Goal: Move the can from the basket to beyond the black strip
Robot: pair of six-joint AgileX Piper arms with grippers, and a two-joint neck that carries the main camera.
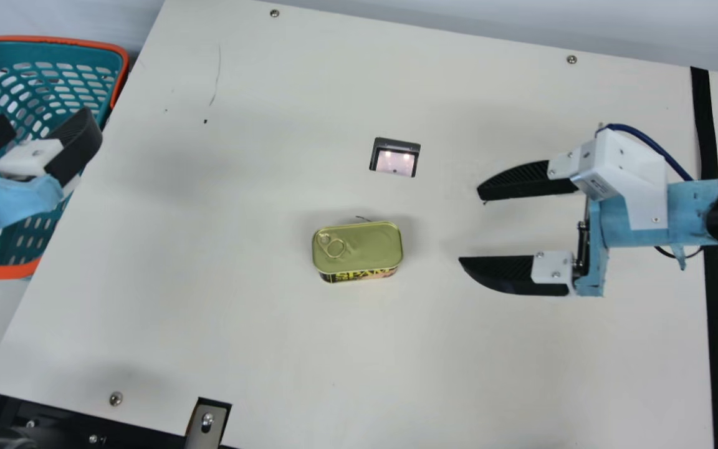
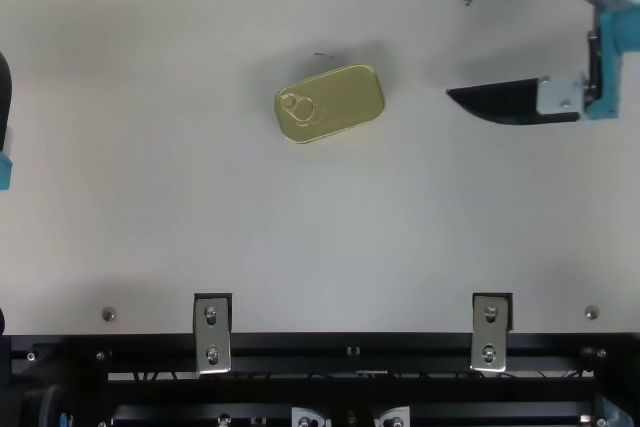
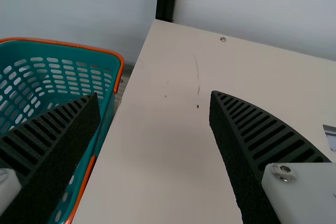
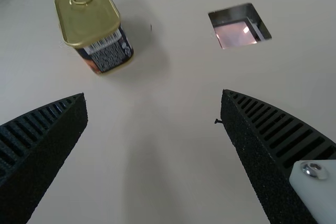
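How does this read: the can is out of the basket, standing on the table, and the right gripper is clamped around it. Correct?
Not quite: the right gripper is open and apart from the can, nearer the black strip, as the main view shows. The can is indeed out of the basket, standing on the table.

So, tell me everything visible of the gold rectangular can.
The gold, metallic-looking can has rounded corners, a closed lid with a pull ring toward one end, and a dark printed label on its side. It stands upright on the flat cream table, short of the long black strip, ahead of the open, black-fingered right gripper. Neither gripper touches it.
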